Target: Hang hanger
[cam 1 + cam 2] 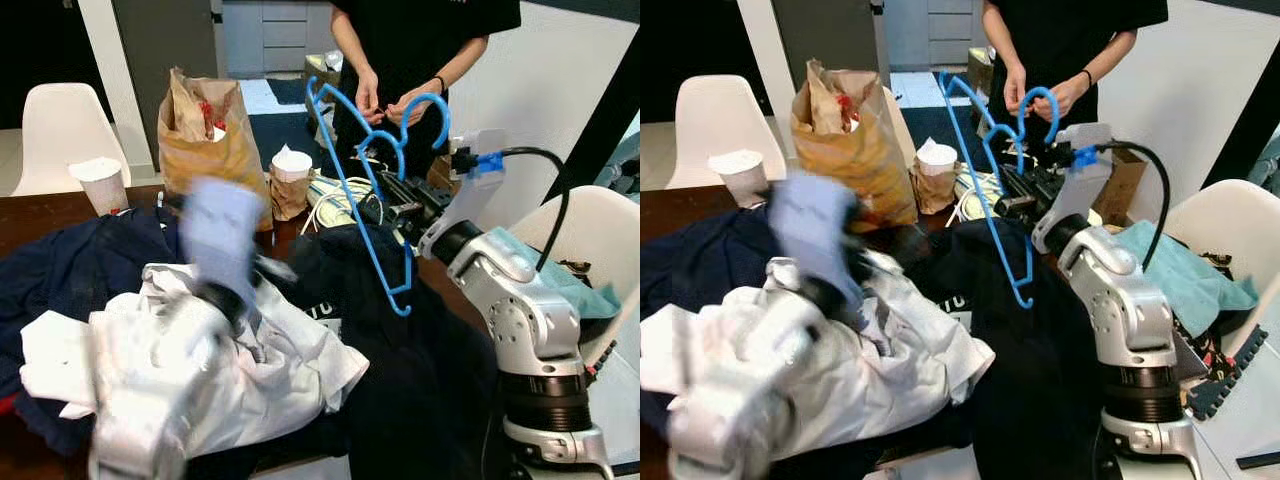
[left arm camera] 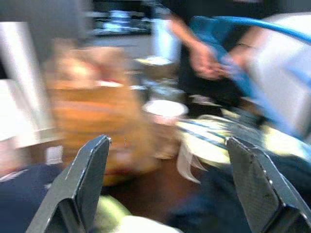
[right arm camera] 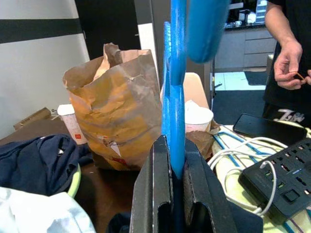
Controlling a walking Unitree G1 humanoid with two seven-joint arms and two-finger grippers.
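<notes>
One hand (image 3: 171,194) clamps blue hanger (image 3: 173,97).

- The blue hanger (image 1: 362,190) is looking like smooth, slightly glossy plastic
- The right gripper (image 3: 174,194) is showing matt black fingers (image 3: 151,194), pressed on the hanger
- The right arm (image 1: 520,320) is gleaming as brushed silver metal
- The brown bag (image 3: 116,116) is showing creased, matt paper
- The dark garment (image 1: 400,340) and white garment (image 1: 250,370) are lying as soft matt cloth
- The table (image 1: 40,215) is appearing to be dark polished wood, though little of it is showing
</notes>
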